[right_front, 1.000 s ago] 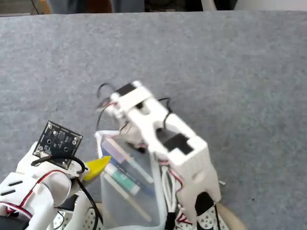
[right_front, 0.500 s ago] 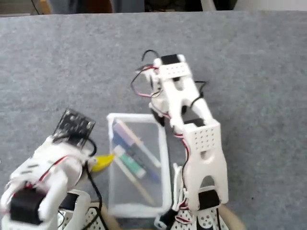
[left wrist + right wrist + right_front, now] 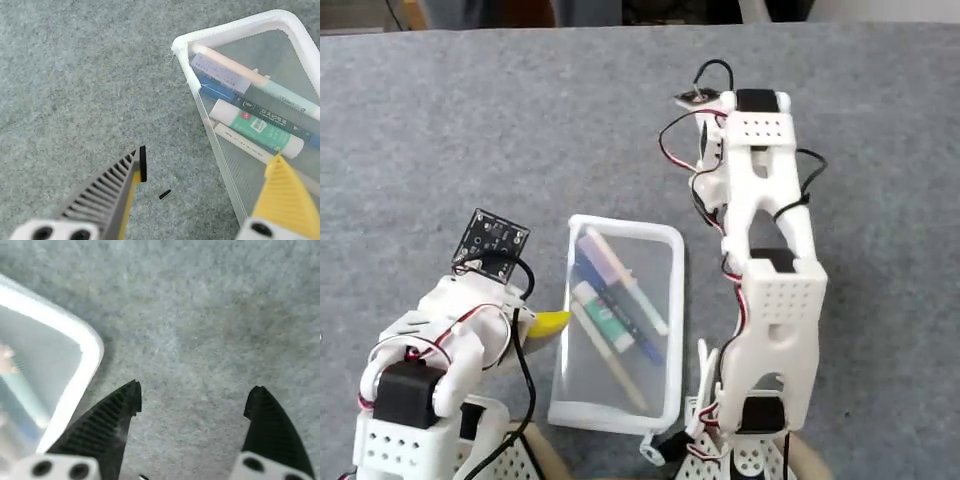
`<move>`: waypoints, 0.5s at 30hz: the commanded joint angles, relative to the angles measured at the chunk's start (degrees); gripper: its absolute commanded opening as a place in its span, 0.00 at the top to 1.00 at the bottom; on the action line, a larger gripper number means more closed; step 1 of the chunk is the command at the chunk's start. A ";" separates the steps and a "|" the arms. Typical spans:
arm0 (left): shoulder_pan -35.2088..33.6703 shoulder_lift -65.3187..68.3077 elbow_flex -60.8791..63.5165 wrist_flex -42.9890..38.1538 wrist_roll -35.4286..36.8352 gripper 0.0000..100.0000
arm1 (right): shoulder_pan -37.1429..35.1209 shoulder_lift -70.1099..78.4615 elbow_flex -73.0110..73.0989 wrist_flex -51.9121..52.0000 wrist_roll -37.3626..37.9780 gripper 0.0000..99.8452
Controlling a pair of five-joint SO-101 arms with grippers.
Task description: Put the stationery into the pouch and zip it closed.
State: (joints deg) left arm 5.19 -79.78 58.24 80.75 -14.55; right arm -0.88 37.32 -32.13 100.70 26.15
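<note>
pouch (image 3: pixel 620 223): clear with a white edge, lies flat at near centre of the table, between the two arms. Long side runs near to far, far end tipped slightly right. Rim also at (image 3: pixel 227 29) and (image 3: pixel 75 332). Zip: can't tell if it's closed.
table (image 3: pixel 450 130): grey felt-like cover under everything.
right arm (image 3: pixel 770 290): white, just right of the pouch, stretched from the near edge toward the far side. Apart from the pouch.
left arm (image 3: pixel 430 360): white, near-left, folded. Its wrist points at the pouch's left side, with a black camera board (image 3: pixel 495 240) on top.
right claw (image 3: pixel 195 390): released, black jaws spread wide with nothing between them. Over bare table just off the pouch's far right corner.
left claw (image 3: pixel 209 162): released, gripping nothing, straddles the pouch's left edge. Yellow finger (image 3: pixel 548 324) is at that edge, can't tell if it touches. Grey ribbed finger (image 3: pixel 125 175) is over bare table to the left.
stationery: four pieces, all inside the pouch, side by side, each slanted far-left to near-right.
highlighter (image 3: pixel 620 278): pale teal with a peach end, farthest right of the set, also at (image 3: pixel 225 70).
blue pen (image 3: pixel 638 335): just left of the highlighter, also at (image 3: pixel 217 91).
marker (image 3: pixel 602 315): white with a green label, short, next one left, also at (image 3: pixel 255 125).
stick (image 3: pixel 615 370): thin and pale, nearest the left edge, also at (image 3: pixel 245 146).
speck (image 3: pixel 164 194): small black bit on the table between the left claw's fingers.
</note>
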 commanded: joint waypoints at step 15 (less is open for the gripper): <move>0.31 -0.26 -0.92 0.44 0.44 0.62 | -22.77 -16.57 33.89 -19.25 0.18 0.65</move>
State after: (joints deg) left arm 5.19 -79.78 58.24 80.75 -14.55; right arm -23.65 19.03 1.27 85.93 28.00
